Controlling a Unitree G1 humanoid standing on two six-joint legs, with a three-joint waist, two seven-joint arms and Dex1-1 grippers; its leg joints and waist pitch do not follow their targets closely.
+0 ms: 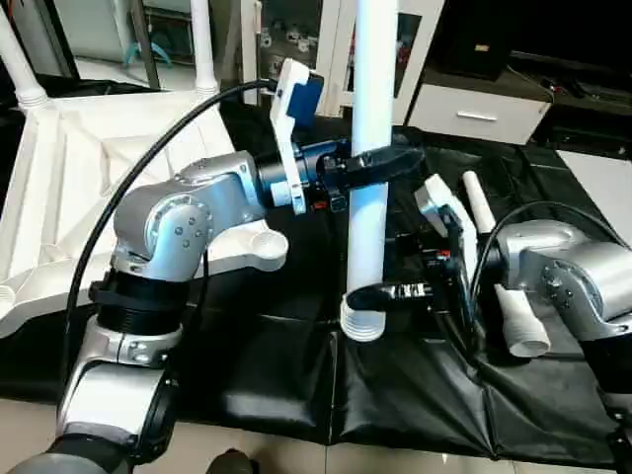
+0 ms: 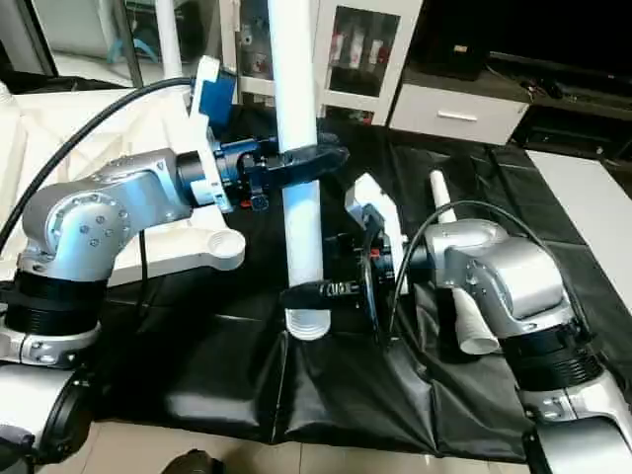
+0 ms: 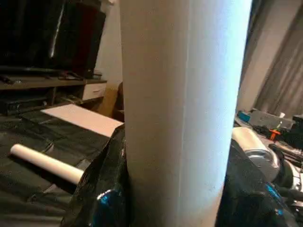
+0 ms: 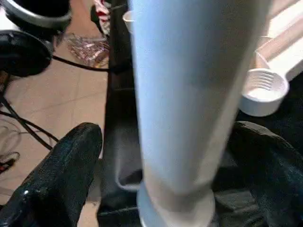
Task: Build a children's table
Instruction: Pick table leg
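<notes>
I see the large white plastic rectangular table top (image 1: 69,188) lying ribbed underside up at the left of the head frames, on the black plastic sheet (image 1: 395,395) that covers the bench. One round corner socket (image 1: 265,247) of it juts toward mid-frame, open, just left of the leg I am holding; two white legs (image 1: 202,49) already stand up from its far corners at the upper left.

Centre frame, a long tapered white tube leg (image 1: 370,178) stands upright, its ribbed end (image 1: 361,324) low over the sheet. My left gripper (image 1: 380,163) is clamped around it partway up, black fingers (image 3: 102,189) pressed on both sides. My right gripper (image 1: 390,294) wraps the same leg lower down, just above the ribbed end; in the right wrist view its fingers (image 4: 61,175) sit either side of the tube, the near one slightly off it, so I cannot tell how tight that hold is.

A spare white tube leg (image 1: 499,267) lies on the sheet at the right, partly behind my right forearm.

At the top, a white cabinet with glass doors (image 2: 370,49).
</notes>
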